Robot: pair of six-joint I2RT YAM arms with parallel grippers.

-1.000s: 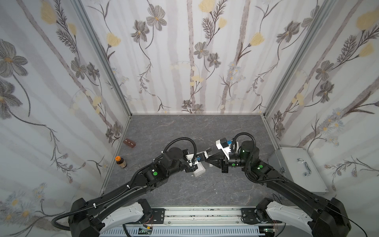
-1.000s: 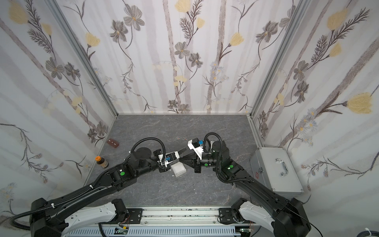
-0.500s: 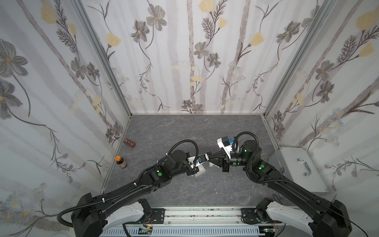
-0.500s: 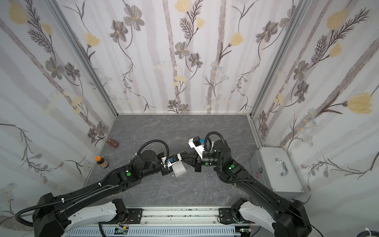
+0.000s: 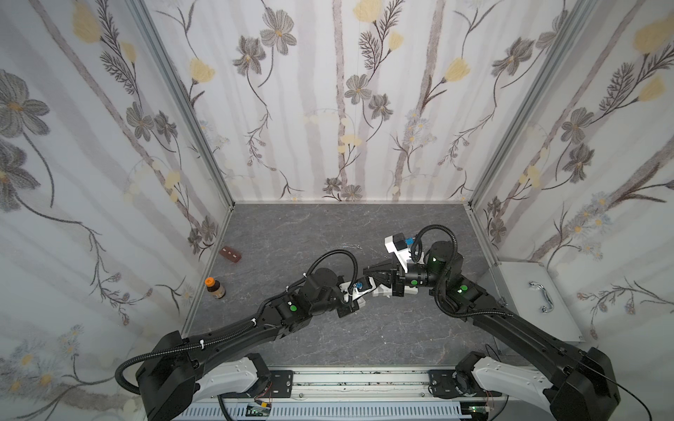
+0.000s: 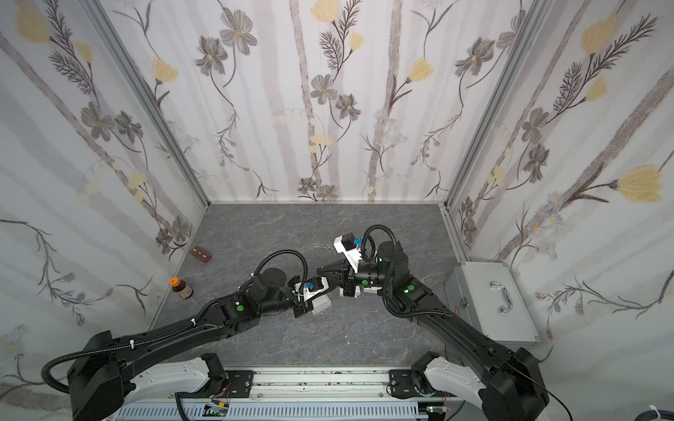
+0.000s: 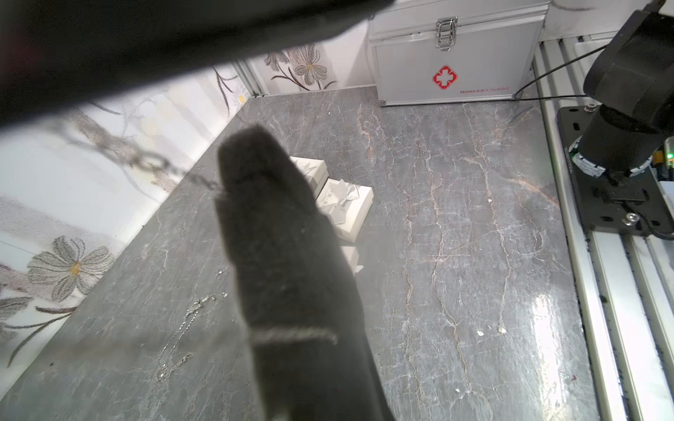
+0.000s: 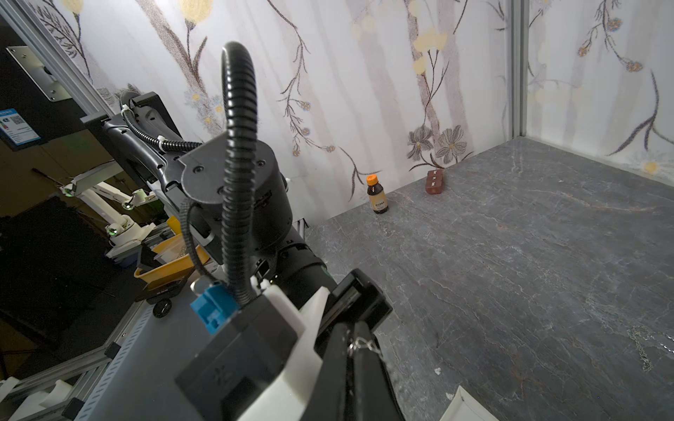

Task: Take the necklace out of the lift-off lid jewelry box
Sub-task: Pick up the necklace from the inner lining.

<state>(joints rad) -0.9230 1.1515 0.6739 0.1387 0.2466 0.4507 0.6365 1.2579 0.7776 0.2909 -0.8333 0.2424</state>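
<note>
Necklace point(image 8: 359, 344): a clasp and a short run of chain show pinched at the tips of the right gripper point(image 8: 351, 330). Its jaws are closed on it, up off the bench point(image 7: 474, 218).

A blurred strand point(image 7: 142, 158) passes close by the left wrist camera and meets the side of the left gripper point(image 7: 255, 142). Those jaws are pressed together, but I cannot tell whether they nip the chain.

A second length of fine chain point(image 7: 182, 328) lies loose on the bench, apart from the box. Same piece or another: unclear.

Jewelry box point(image 7: 317, 175) looks uncovered, with the bow-topped lid point(image 7: 346, 209) just beside it. Both sit on the bench close under the two grippers.

Judgement: the lid is off and the chain is out of the box, so the task looks all but done. What is left is setting the held chain down clear of the box.

Further out: a bottle point(image 5: 215, 288) and a brown block point(image 5: 229, 254) by the left wall, and a first-aid case point(image 7: 456, 54) on the right.
</note>
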